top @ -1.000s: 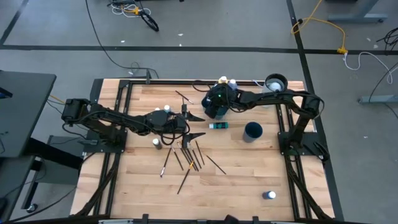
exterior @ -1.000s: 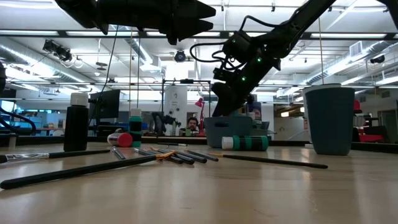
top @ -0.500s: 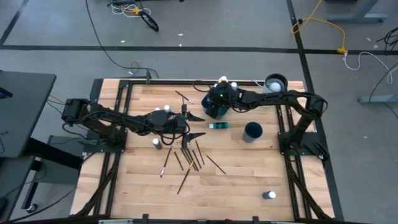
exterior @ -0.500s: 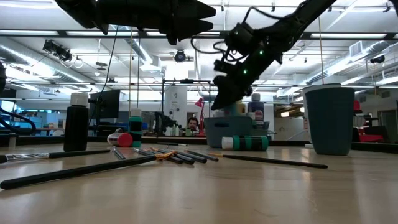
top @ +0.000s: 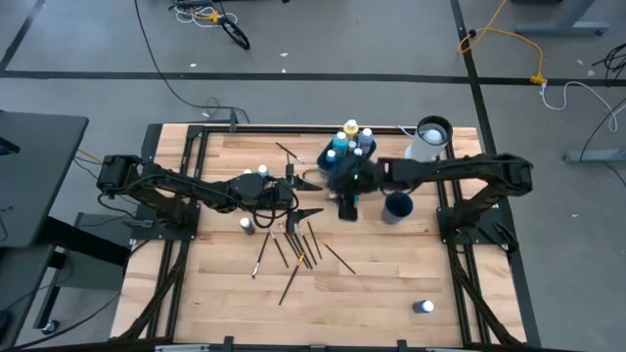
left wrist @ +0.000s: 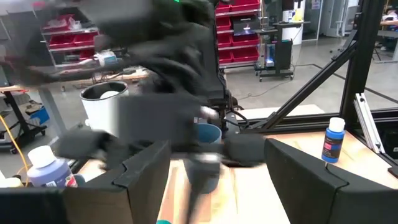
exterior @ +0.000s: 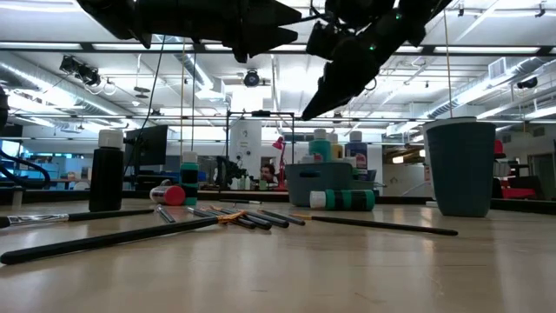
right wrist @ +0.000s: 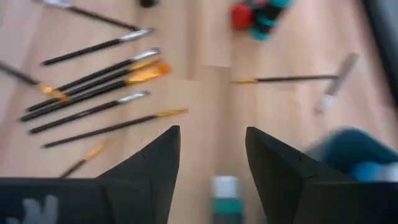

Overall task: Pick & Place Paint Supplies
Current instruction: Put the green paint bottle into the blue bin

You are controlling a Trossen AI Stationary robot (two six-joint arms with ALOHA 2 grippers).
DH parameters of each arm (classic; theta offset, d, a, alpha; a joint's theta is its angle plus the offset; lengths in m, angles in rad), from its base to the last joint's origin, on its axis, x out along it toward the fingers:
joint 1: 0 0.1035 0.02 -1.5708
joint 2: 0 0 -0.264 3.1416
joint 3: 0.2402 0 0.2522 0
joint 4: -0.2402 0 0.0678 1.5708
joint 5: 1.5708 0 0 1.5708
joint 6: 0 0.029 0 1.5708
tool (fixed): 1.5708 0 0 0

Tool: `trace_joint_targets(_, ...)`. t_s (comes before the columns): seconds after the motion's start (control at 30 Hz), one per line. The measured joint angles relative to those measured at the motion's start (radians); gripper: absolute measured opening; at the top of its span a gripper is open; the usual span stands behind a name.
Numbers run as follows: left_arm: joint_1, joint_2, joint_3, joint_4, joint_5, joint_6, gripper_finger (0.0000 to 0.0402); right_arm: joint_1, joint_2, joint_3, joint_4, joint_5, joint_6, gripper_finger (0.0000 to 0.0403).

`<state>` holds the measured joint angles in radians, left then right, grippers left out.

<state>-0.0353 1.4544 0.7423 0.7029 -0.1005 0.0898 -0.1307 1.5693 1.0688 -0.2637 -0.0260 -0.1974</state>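
My right gripper (top: 343, 203) hangs open above the table's middle, slanting down, with nothing between its fingers (right wrist: 163, 155). Below it lies a green paint bottle (right wrist: 225, 198) on its side, also seen in the low view (exterior: 343, 199). Behind it, a dark bin (exterior: 304, 184) holds several upright paint bottles (top: 350, 139). Several brushes (top: 296, 244) lie flat and fanned out on the wood, with my left gripper (top: 315, 197) waiting open and level above their far ends. A red bottle lies and a green one stands near the brushes.
A blue cup (top: 397, 205) stands right of the green bottle, and a tall white cylinder (top: 430, 137) sits at the far right. A black bottle with a white cap (exterior: 106, 169) stands left of the brushes. One bottle (top: 423, 307) stands alone near the front right corner.
My right gripper has risen out of the bin and swung toward the table's near edge, over the lying green bottle, rolling as it went. The bottles in the bin, covered by the gripper before, now show.
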Motion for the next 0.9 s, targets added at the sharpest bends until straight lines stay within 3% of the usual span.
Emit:
trace_joint_targets(0.17, 0.0, 0.0, 0.0, 0.001, 0.0, -0.005, 0.0265, 0.064, 0.073, 0.0, -0.016, 0.099, 0.002, 0.0205)
trace_joint_targets(0.47, 0.0, -0.001, -0.001, -0.007, 0.001, -0.006, 0.0265, 0.061, 0.205, 0.0, -0.049, 0.158, 0.01, 0.0255)
trace_joint_targets(0.7, 0.0, -0.001, -0.001, 0.001, 0.0, -0.004, 0.0265, 0.05, 0.263, 0.0, -0.036, 0.257, -0.001, 0.0251)
trace_joint_targets(0.9, 0.0, -0.001, -0.001, 0.004, -0.001, -0.005, 0.0265, 0.007, 0.272, 0.0, -0.056, 0.253, 0.022, 0.0249)
